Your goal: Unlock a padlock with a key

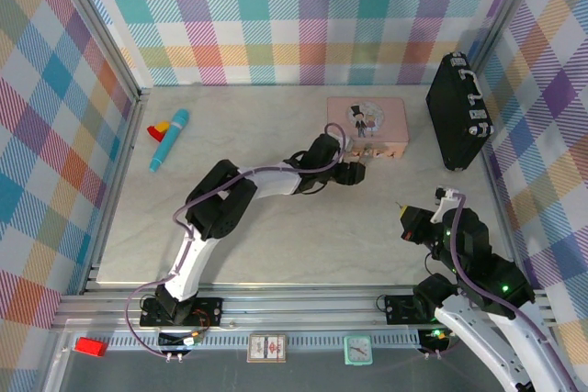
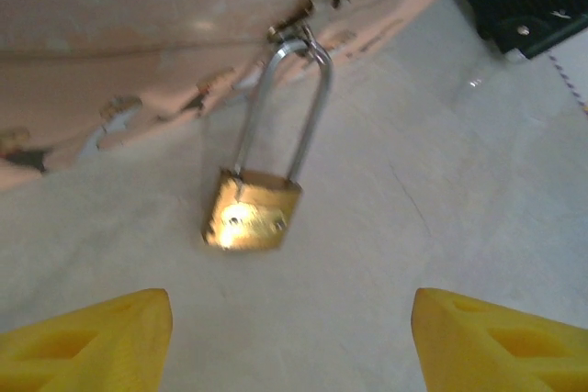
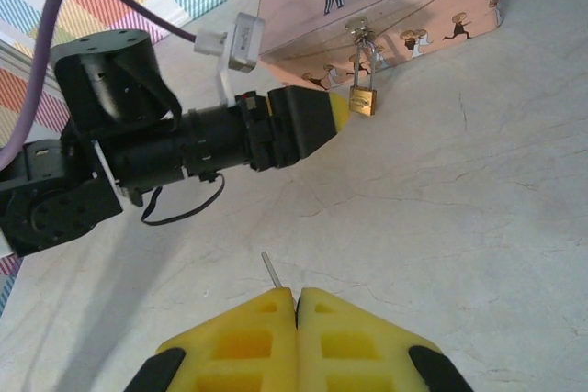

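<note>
The small brass padlock [image 2: 250, 218] hangs by its long silvery shackle [image 2: 287, 103] from the hasp of the pink tin [image 2: 138, 34] and lies against the table. My left gripper [image 2: 289, 346] is open. Its yellow fingertips [image 2: 92, 341] stand wide apart just short of the padlock body, touching nothing. In the right wrist view the padlock [image 3: 363, 101] hangs beside the left gripper's yellow tip [image 3: 338, 109]. My right gripper [image 3: 297, 296] is shut on the key [image 3: 272, 271], whose thin metal blade sticks out ahead of the fingers. It hovers at the right [image 1: 401, 208], well away from the padlock.
The pink tin [image 1: 367, 126] sits at the back centre. A black case [image 1: 459, 112] stands upright against the right wall. A blue pen-shaped toy [image 1: 168, 140] with red and yellow pieces lies at the back left. Checked walls close in three sides.
</note>
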Motion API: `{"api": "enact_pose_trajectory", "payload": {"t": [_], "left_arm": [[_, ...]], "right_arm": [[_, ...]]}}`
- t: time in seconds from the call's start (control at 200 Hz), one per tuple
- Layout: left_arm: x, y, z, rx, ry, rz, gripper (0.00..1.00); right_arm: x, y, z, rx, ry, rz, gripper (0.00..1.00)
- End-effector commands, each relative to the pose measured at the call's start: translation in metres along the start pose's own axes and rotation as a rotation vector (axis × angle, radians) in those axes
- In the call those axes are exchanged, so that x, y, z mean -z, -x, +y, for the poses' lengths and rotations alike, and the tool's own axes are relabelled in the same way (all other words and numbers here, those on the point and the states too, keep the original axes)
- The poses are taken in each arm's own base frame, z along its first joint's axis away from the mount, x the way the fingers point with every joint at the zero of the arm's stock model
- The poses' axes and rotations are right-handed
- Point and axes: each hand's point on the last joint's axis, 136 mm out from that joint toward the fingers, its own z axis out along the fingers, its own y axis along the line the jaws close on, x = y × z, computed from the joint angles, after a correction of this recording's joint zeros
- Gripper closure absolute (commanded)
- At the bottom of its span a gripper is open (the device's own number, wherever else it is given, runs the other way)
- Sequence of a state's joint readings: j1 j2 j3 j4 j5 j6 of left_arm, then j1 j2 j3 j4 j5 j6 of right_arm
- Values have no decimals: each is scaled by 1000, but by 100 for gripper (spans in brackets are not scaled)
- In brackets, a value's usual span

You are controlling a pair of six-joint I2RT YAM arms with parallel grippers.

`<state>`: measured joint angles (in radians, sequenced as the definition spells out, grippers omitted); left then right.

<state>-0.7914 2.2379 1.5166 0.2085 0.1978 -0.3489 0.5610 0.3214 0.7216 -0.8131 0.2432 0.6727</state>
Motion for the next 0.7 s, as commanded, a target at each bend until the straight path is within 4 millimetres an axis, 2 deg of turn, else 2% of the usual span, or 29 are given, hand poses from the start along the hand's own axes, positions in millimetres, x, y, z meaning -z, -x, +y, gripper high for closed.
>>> {"api": "enact_pose_trajectory", "payload": {"t": [0.0,0.195,0.425,0.695], "left_arm": [[-13,7,12,-39,72,-22,32],[-34,8,20,-26,105,-5,36],[-48,12,24,-8,128,-7,43],[-62,6,27,29,138,15,49]], "right_arm": [[0,-4,-2,-19,5,7,100],[0,-6,-3,-26,15,2,100],[1,-7,-2,-27,22,3,100],[-4,-13,-4,-43,26,14,100]]}}
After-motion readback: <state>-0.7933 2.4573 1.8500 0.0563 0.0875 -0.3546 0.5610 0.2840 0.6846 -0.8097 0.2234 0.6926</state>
